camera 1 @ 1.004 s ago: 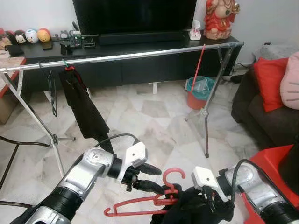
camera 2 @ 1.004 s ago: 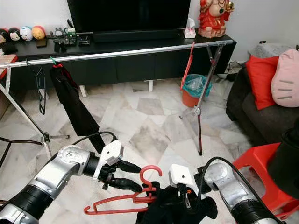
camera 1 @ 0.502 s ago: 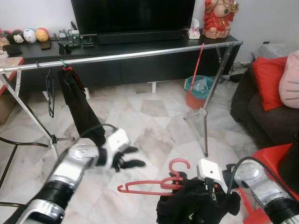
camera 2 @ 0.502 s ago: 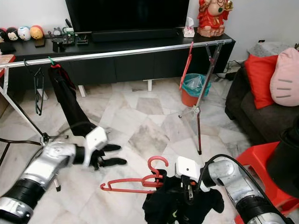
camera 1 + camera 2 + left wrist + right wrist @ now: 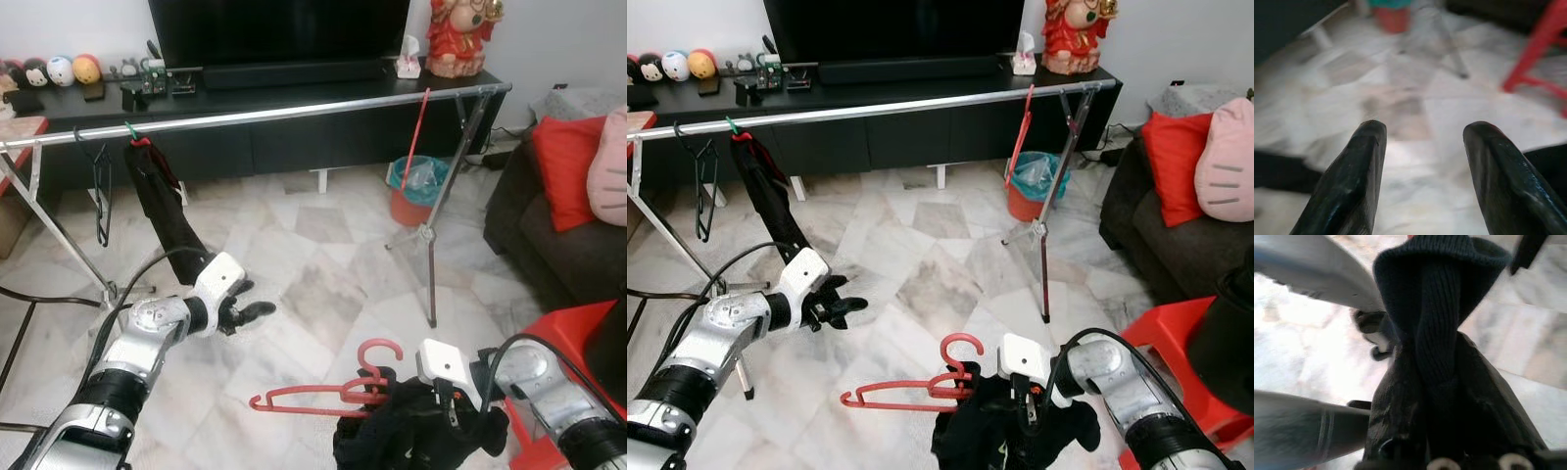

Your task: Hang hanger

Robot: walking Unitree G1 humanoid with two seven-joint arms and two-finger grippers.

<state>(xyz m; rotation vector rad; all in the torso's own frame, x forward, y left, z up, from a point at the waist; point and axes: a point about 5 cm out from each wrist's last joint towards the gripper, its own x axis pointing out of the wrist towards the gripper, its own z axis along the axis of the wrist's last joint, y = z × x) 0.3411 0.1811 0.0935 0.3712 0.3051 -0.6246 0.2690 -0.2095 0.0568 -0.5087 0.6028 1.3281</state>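
A red hanger (image 5: 318,398) hangs low over the floor, its hook (image 5: 380,351) upward, caught in a bunched black garment (image 5: 411,441). My right gripper (image 5: 443,419) is shut on that garment, fingers buried in the knit cloth (image 5: 1440,333). My left gripper (image 5: 257,311) is open and holds nothing, off to the left of the hanger; its two fingers (image 5: 1359,161) stand apart over bare floor. A silver rail (image 5: 294,116) runs across the room ahead, carrying a black hanger (image 5: 101,186), a hung black garment (image 5: 167,215) and another red hanger (image 5: 417,132).
The rail's folding legs (image 5: 431,245) stand at both ends. Behind it is a black TV console (image 5: 323,147). A red bin with a teal bag (image 5: 416,191) sits beyond the right leg. A dark sofa (image 5: 558,245) and a red stool (image 5: 578,333) are on my right.
My left gripper has let go of the red hanger and drawn back left, open. The hanger now hangs from the garment in my right gripper.
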